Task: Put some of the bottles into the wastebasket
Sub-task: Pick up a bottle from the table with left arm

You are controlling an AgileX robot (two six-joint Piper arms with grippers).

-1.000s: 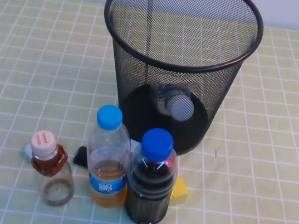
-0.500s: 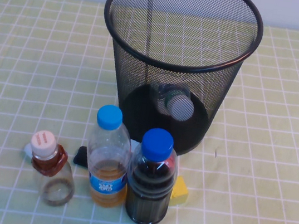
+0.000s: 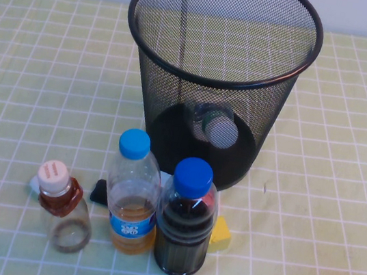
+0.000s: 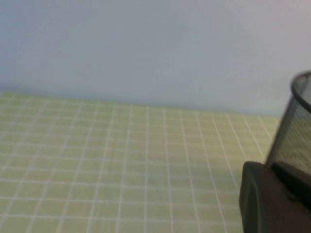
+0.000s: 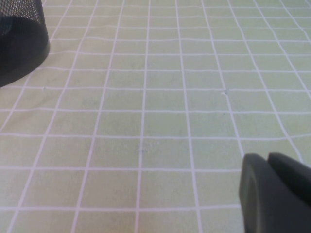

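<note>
The black wire-mesh wastebasket [image 3: 216, 80] stands at the middle back of the table. The white-capped clear bottle [image 3: 217, 128] lies inside it on the bottom. The small bottle with a pale pink cap and reddish-brown neck wrap [image 3: 62, 208] stands upright at the front left. Neither gripper shows in the high view. My left gripper [image 4: 266, 167] is shut and empty, high above the table. My right gripper [image 5: 266, 158] is shut and empty above bare tablecloth, with the wastebasket's base [image 5: 19, 46] some way off.
A blue-capped bottle of amber liquid [image 3: 131, 199] and a blue-capped bottle of dark liquid [image 3: 186, 221] stand in front of the wastebasket. A yellow block [image 3: 222, 234] and a small black item [image 3: 99, 191] lie behind them. The green checked cloth covers the table.
</note>
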